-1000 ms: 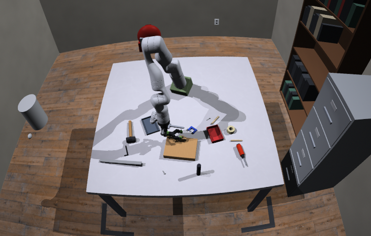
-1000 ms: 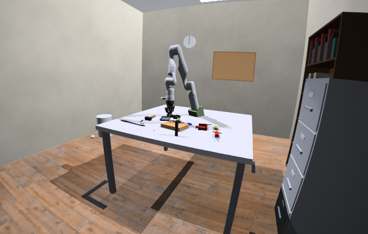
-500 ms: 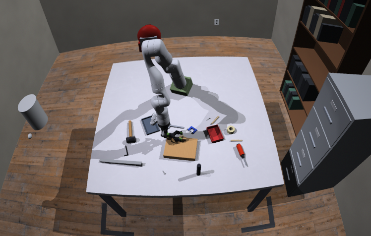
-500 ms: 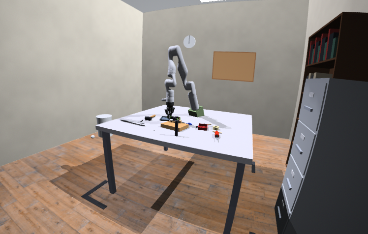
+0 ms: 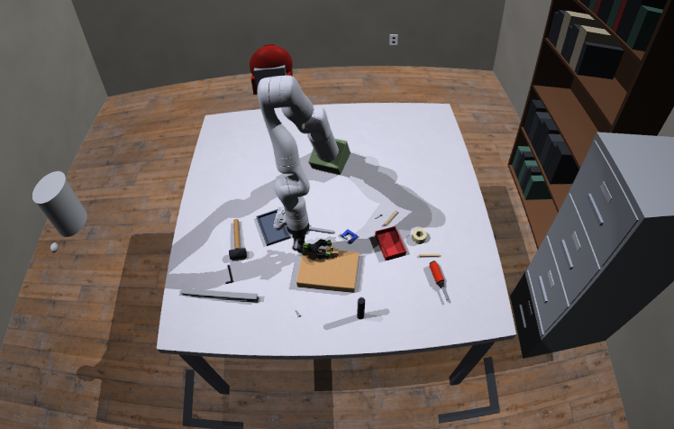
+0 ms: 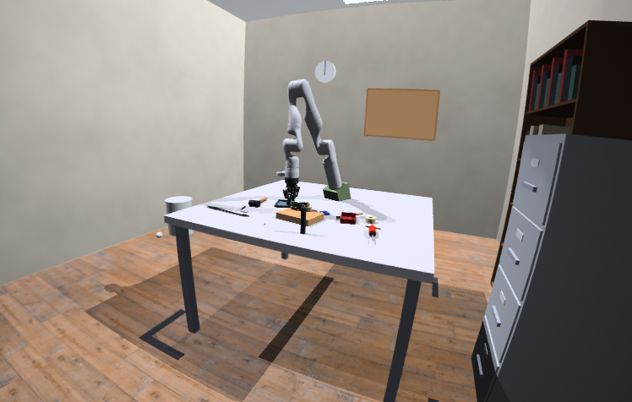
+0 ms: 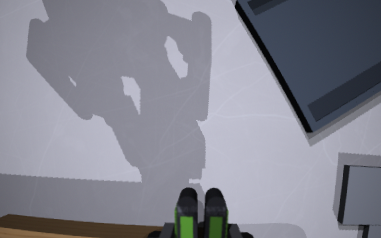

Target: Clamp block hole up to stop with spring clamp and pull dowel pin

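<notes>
Lowered, pincer [image 5: 302, 248] [image 6: 290, 200] [image 7: 201, 200] seems to grip the spring clamp [image 5: 320, 249] [image 6: 301, 205] by the bench board [image 5: 327, 271] [image 6: 300, 216] [image 7: 74, 229]

At the far left of the top view, a pale bin stands on the floor. On the left part of the worktop [image 5: 211, 325] [image 6: 238, 227] [image 7: 259, 185] lies a black-headed mallet [image 5: 237, 248] [image 6: 254, 203], with a small black hex key [image 5: 230, 273] below it and a long grey bar [image 5: 219, 295] [image 6: 228, 210] lower still. Next comes a dark shallow tray [image 5: 271, 228] [image 6: 282, 203] [image 7: 339, 50].

Left of centre, the arm reaches down. Its pincer is closed partway, apparently pinching the black-and-green spring clamp, whose far end reaches to the right over the board's upper edge. Small brown pieces [image 5: 335, 252] [image 6: 307, 209] show at that end; the block, stop and dowel pin cannot be told apart there, nor can it be seen whether the clamp bites on the block. In the wrist view, the fingertips stand side by side with a narrow gap.

Just right of the clamp lies a blue piece [image 5: 350, 233] [image 6: 324, 213]; lower down, a black cylinder [image 5: 360, 308] [image 6: 302, 220] stands upright. Farther right are a red open box [image 5: 390, 242] [image 6: 348, 218], a tape roll [image 5: 419, 235] [image 6: 370, 219] and, below them, a red-handled screwdriver [image 5: 436, 273] [image 6: 372, 230].
</notes>
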Tool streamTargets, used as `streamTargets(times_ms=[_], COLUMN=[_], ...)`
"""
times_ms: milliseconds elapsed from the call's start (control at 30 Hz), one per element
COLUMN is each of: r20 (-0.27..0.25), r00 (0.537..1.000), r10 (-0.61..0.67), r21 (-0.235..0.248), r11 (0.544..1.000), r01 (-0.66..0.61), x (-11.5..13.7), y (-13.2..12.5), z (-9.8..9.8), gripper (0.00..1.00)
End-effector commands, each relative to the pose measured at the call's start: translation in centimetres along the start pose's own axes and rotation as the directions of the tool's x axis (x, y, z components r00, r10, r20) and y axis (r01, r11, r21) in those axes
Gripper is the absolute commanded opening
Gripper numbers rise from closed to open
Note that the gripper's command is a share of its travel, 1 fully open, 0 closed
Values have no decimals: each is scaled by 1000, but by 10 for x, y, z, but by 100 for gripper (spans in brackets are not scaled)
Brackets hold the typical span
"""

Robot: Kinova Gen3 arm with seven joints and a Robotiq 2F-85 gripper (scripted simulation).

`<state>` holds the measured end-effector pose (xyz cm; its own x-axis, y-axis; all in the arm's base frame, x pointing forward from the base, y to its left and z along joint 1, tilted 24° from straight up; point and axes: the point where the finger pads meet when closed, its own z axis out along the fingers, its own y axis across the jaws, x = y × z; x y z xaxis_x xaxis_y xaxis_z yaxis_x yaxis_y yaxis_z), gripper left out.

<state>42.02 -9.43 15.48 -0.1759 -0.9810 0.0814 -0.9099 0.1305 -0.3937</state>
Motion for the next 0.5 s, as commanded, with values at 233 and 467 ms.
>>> streamTargets(times_ms=[233,467], r20=[0,0], r00=[1000,1000], r10=[0,0], r21=[2,2], r11=[1000,1000], r01=[0,0], x=[0,0], y=[0,0], z=[4,5], gripper=[32,32])
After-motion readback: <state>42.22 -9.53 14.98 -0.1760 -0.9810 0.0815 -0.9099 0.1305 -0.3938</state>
